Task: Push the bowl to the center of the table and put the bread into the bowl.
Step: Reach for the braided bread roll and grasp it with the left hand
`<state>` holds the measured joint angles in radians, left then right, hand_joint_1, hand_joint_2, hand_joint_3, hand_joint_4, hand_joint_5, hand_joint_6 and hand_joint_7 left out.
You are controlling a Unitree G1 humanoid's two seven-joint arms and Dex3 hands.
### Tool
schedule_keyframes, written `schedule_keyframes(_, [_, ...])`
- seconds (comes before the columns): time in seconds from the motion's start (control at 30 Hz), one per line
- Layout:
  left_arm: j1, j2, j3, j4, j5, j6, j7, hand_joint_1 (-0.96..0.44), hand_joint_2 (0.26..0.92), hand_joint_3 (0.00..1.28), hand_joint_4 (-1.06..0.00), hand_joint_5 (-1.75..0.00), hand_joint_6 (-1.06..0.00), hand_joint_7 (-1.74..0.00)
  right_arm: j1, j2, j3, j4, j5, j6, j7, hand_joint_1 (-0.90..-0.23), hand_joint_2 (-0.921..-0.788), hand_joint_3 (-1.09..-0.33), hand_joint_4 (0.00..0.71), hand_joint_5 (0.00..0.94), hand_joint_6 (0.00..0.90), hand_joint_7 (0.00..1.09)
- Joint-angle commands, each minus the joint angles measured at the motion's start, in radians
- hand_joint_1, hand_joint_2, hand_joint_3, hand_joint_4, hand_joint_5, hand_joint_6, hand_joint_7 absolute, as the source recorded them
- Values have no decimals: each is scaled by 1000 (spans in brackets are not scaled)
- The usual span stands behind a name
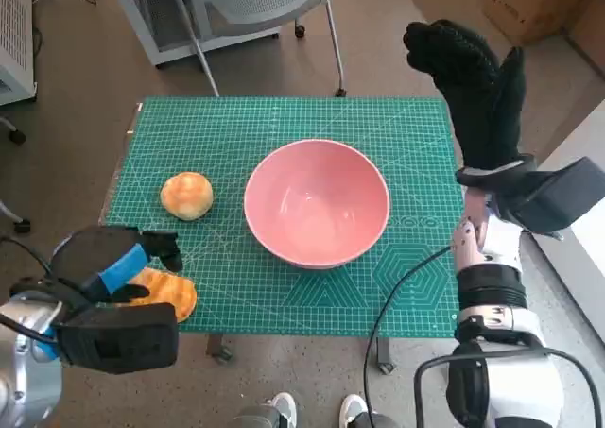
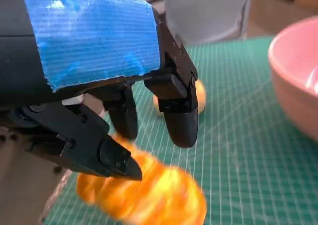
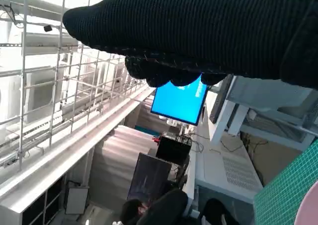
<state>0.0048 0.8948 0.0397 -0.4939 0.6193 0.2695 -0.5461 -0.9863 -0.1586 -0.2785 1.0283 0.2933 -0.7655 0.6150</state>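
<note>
Hovering over an elongated bread (image 1: 168, 294) at the mat's (image 1: 284, 116) near-left corner, the left hand (image 1: 118, 267) holds nothing, fingers (image 2: 180, 123) spread. The right hand (image 1: 473, 78), raised at far right, is empty. The bowl (image 1: 317, 201) sits mid-table; a round bun (image 1: 187, 195) lies left. Closing off-centre could nudge the bread off the edge; its long axis seems to run left-right.

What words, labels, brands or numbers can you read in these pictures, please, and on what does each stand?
No text can be read in any view.
Green cutting mat: faint print beside the pink bowl, too small to read.
Cardboard box: a dark mark, too blurred to read.
Blue screen: lit, but no legible text.
</note>
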Motion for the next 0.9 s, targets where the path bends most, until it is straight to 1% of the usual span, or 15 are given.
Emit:
schedule_keyframes(0.03, [-32, -2, 45, -21, -13, -24, 7, 4, 884, 4, -865, -907, -752, -1097, 30, -8, -1, 9, -2, 2, -3, -711, -921, -655, 218, 4, 373, 5])
schedule_keyframes(0.23, [-67, -8, 84, -35, -29, -22, -6, 4, 881, 1, -882, -890, -761, -1087, 36, -8, 1, 2, -3, -1, -4, -709, -921, -664, 219, 3, 371, 3])
schedule_keyframes(0.4, [-97, -15, 105, -44, -43, -12, -10, 4, 876, 3, -881, -960, -775, -1004, 41, -12, 2, 0, -8, -7, -10, -713, -921, -675, 219, 3, 365, 1])
schedule_keyframes(0.63, [-118, -29, 114, -61, -52, -6, -6, 4, 892, 7, -828, -1042, -750, -1001, 45, -21, 3, 2, -13, -11, -18, -721, -921, -685, 219, 2, 361, 0])
schedule_keyframes(0.77, [-127, -29, 110, -60, -47, -19, -5, 4, 894, 7, -820, -1054, -751, -997, 49, -22, 5, 0, -14, -14, -23, -726, -921, -688, 218, 1, 359, 0])
schedule_keyframes(0.9, [-134, -27, 108, -52, -46, -33, -7, 4, 883, 2, -852, -1071, -789, -904, 55, -21, 9, -7, -17, -17, -30, -737, -921, -688, 215, 0, 361, 1])
